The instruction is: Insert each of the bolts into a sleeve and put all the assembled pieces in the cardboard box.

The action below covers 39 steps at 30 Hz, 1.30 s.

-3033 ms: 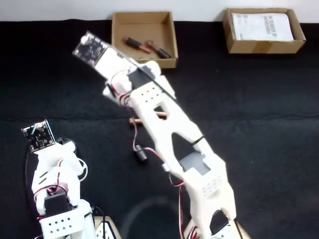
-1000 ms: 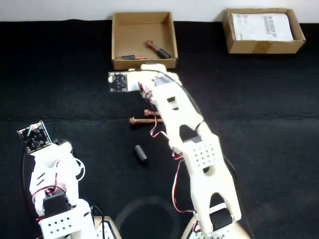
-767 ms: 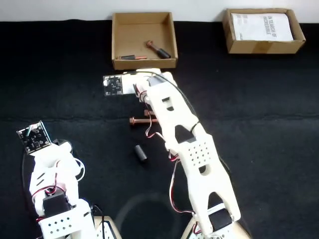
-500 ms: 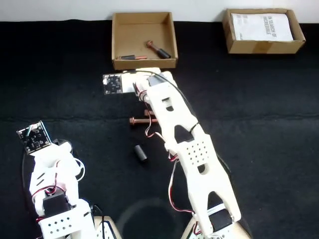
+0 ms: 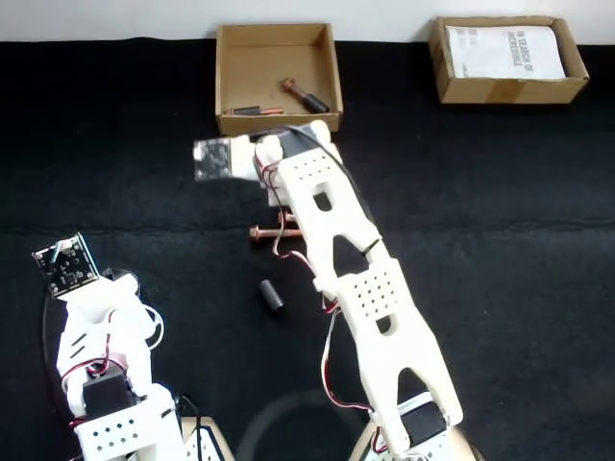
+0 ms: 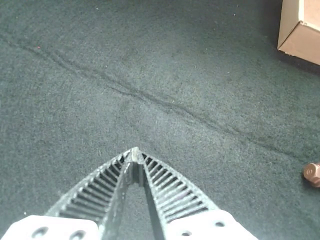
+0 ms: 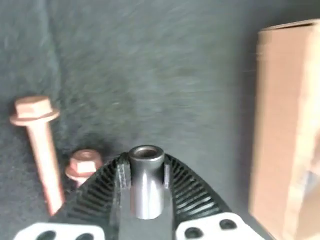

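My right gripper [image 7: 146, 159] is shut on a black sleeve [image 7: 146, 187], held upright just in front of the cardboard box [image 7: 290, 125]. Two copper bolts lie on the mat below it: a long one [image 7: 40, 150] and one seen head-on [image 7: 85, 164]. From above, the bolts [image 5: 265, 232] sit beside the right arm [image 5: 317, 202], and another loose sleeve [image 5: 271, 295] lies nearer the front. The cardboard box [image 5: 231, 67] holds two assembled pieces [image 5: 257, 110] [image 5: 306, 96]. My left gripper [image 6: 134, 154] is shut on nothing, low over bare mat at the front left.
A second cardboard box [image 5: 506, 88] with a printed sheet stands at the back right. The left arm [image 5: 96, 336] stands at the front left. A bolt head [image 6: 312, 174] and a box corner [image 6: 302, 27] show far off in the left wrist view. The black mat has a crease running across it.
The right arm drew back from beside the box to just in front of it, then its wrist drifted slightly left. One piece in the box shifted toward the front wall. The left arm stayed still.
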Tool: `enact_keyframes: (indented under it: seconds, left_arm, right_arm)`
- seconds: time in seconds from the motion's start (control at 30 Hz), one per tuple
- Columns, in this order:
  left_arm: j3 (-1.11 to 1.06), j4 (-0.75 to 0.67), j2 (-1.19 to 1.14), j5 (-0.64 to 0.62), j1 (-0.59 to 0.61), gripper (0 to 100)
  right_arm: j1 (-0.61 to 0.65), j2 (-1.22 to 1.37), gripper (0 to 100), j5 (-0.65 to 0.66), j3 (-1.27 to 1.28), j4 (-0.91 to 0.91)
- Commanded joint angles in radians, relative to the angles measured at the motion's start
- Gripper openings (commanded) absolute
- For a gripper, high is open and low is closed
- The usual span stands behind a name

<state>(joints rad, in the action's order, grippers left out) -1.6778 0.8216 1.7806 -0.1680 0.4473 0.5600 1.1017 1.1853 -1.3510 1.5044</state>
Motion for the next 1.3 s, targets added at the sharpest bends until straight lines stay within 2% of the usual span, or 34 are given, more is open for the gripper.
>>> enact_keyframes:
  seconds: [0.0, 0.17, 0.33, 0.57, 0.7, 0.83, 1.03, 1.27]
  left_arm:
    - [-0.016, -0.015, 0.036, -0.002, 0.008, 1]
    - [-0.016, -0.015, 0.03, -0.002, -0.019, 1]
    - [-0.016, -0.014, 0.028, -0.005, -0.042, 1]
    - [-0.016, 0.002, 0.028, -0.008, -0.071, 1]
    - [-0.016, 0.095, 0.028, -0.006, -0.073, 1]
    - [-0.016, 0.129, 0.028, -0.005, -0.073, 1]
    - [-0.016, 0.193, 0.028, -0.003, -0.073, 1]
    - [-0.016, 0.198, 0.028, -0.009, -0.071, 1]
  right_arm:
    - [0.015, -0.12, 0.8, -0.055, -0.223, 0.073]
    - [0.025, -0.166, 0.7, -0.087, -0.424, 0.131]
    - [0.056, -0.343, 0.7, -0.114, -0.417, 0.254]
    - [0.122, -0.604, 0.7, -0.305, -0.412, 0.262]
    - [0.116, -0.746, 0.6, -0.373, -0.369, 0.262]
    - [0.058, -0.954, 0.6, -0.494, -0.171, 0.263]
    - [-0.081, -1.319, 0.6, -0.657, 0.286, 0.26]
    - [-0.199, -1.71, 0.6, -0.695, 0.796, 0.257]
